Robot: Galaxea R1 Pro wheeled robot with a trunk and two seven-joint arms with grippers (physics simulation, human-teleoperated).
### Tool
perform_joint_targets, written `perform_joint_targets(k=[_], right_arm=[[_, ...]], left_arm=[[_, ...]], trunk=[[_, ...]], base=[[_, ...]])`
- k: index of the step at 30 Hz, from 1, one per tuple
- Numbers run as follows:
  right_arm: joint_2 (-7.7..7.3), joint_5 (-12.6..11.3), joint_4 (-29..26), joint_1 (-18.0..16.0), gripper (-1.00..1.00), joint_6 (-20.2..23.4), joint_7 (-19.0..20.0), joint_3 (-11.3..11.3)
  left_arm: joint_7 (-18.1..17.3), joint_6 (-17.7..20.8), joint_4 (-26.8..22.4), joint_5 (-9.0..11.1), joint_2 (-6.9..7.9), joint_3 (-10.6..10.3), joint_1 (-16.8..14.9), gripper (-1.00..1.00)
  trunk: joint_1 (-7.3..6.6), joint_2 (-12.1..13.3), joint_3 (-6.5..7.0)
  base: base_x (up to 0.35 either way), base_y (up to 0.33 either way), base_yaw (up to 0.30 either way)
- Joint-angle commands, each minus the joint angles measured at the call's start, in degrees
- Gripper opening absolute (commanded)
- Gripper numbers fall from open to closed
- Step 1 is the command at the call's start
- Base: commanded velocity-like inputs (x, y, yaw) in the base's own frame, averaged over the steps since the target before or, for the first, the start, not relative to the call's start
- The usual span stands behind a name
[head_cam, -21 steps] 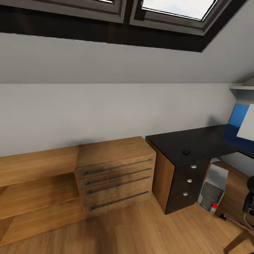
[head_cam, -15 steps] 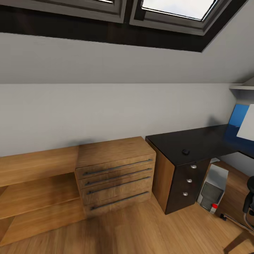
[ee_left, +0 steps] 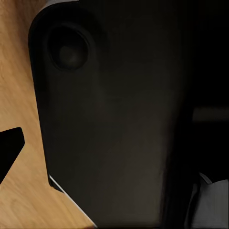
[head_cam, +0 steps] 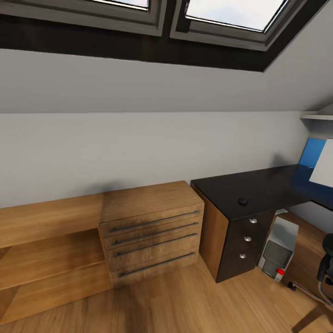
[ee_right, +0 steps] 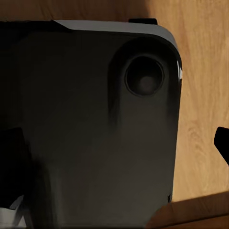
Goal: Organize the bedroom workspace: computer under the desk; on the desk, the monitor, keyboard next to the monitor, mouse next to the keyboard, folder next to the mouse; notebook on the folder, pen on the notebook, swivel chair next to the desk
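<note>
The desk (head_cam: 259, 187), glossy black on top, stands at the right of the head view. The small black mouse (head_cam: 243, 201) lies near its front edge. Under the desk stands the pale grey computer (head_cam: 279, 247), its dark mesh front and red button facing out. At the right edge, the white back of the monitor (head_cam: 323, 164) shows above the desk with a blue surface behind it. A black armrest of the swivel chair (head_cam: 326, 266) pokes in at the lower right. In each wrist view a single dark fingertip (ee_left: 9, 152) (ee_right: 223, 143) shows beside the robot's dark body, over the wooden floor.
A light wooden dresser (head_cam: 150, 226) with long bar handles stands left of the desk against the wall. A low wooden shelf unit (head_cam: 46, 249) runs on to its left. The desk's dark drawer unit (head_cam: 243, 245) has round silver knobs. Sloped ceiling with skylights overhead.
The whole head picture has shifted slightly, so the camera moved a little. None of the things has moved.
</note>
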Motion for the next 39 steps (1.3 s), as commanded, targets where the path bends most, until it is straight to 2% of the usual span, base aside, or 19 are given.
perform_joint_targets(k=[1, 7, 10, 16, 30, 34, 37, 38, 39], right_arm=[[0.01, -0.06, 0.03, -0.03, 1.00, -0.14, -0.03, -0.02], [-0.05, 0.22, 0.03, -0.04, 1.00, -1.33, 0.11, 0.29], [-0.06, 0.07, 0.03, -0.05, 1.00, -5.13, 0.07, 0.14], [-0.07, -0.05, 0.07, -0.05, 1.00, -8.08, 0.02, 0.04], [0.01, -0.23, 0.16, -0.06, 1.00, -9.51, -0.06, -0.48], [0.03, -0.25, 0.07, -0.05, 1.00, -9.63, -0.04, -1.13], [0.06, -0.25, -0.42, -0.05, 1.00, -10.28, -0.03, -2.11], [0.07, -0.32, -1.68, -0.05, 1.00, -11.60, -0.03, -3.03], [0.07, -0.32, -1.68, -0.05, 1.00, -11.60, -0.03, -3.03]], left_arm=[[-0.02, 0.03, -0.06, -0.03, 0.00, 0.00, 0.01, 1.00], [-0.01, -0.04, -0.37, 0.05, 0.09, 0.01, 0.02, 1.00], [-0.01, 0.01, -0.40, 0.05, 0.04, 0.02, 0.00, 1.00], [-0.01, -0.01, -0.42, 0.05, 0.02, 0.06, 0.02, 1.00], [0.07, -0.28, -0.48, 0.13, 0.10, 0.10, 0.02, 1.00], [0.08, -1.84, -0.59, 0.25, 0.16, 0.15, 0.02, 1.00], [0.08, -4.22, -1.39, 0.27, 0.19, 0.17, 0.02, 1.00], [0.08, -6.04, -2.40, 0.27, 0.22, 0.18, 0.03, 1.00], [0.08, -6.04, -2.40, 0.27, 0.22, 0.18, 0.03, 1.00]], trunk=[[-0.23, 0.39, 0.13], [-1.55, 2.79, 1.21], [-2.21, 4.00, 1.75], [-3.52, 6.40, 2.82], [-6.60, 12.02, 5.34], [-7.48, 13.62, 6.05], [-8.14, 14.82, 6.59], [-8.36, 15.23, 6.77], [-8.58, 15.63, 6.95]], base=[[0.000, 0.000, 0.000], [0.000, 0.000, -0.113], [0.000, 0.000, -0.239], [0.000, 0.000, -0.258], [0.000, 0.000, -0.264], [0.000, 0.000, -0.266], [0.000, 0.000, -0.267], [0.000, 0.000, -0.272], [0.000, 0.000, -0.272]])
